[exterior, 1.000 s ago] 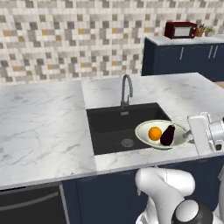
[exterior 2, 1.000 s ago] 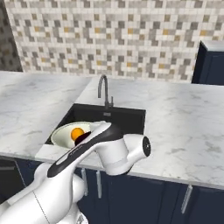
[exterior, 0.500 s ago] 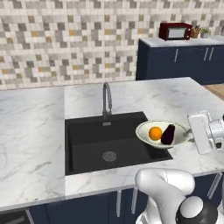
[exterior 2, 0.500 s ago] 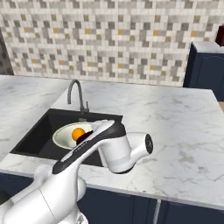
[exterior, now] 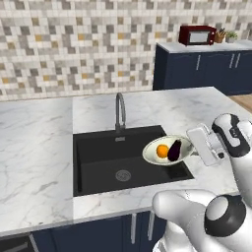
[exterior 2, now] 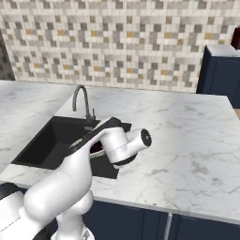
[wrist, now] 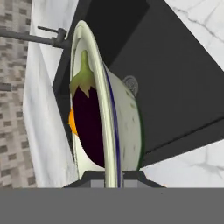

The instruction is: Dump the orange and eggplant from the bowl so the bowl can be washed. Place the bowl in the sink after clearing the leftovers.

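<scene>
The cream-white bowl (exterior: 167,150) hangs roughly level over the right part of the black sink (exterior: 98,165). In it lie the orange (exterior: 162,151) and, to its right, the dark eggplant (exterior: 174,150). My gripper (exterior: 193,149) is shut on the bowl's right rim. The hand view looks along the bowl (wrist: 124,127) edge-on, with its rim between my gripper (wrist: 113,177) at the bottom. There the eggplant (wrist: 87,124) lies against the inner wall and the orange (wrist: 71,122) peeks out behind it. In the right base view my arm hides most of the bowl above the sink (exterior 2: 47,140).
A grey gooseneck faucet (exterior: 119,110) stands behind the basin, and the round drain (exterior: 123,174) sits in its floor. White marble counter (exterior: 34,142) lies on both sides. A red microwave (exterior: 197,35) stands on the dark blue cabinet at the back right.
The whole scene shifted as the base drove, then it settled. Since half a second ago the gripper has carried the bowl a little left, further over the basin.
</scene>
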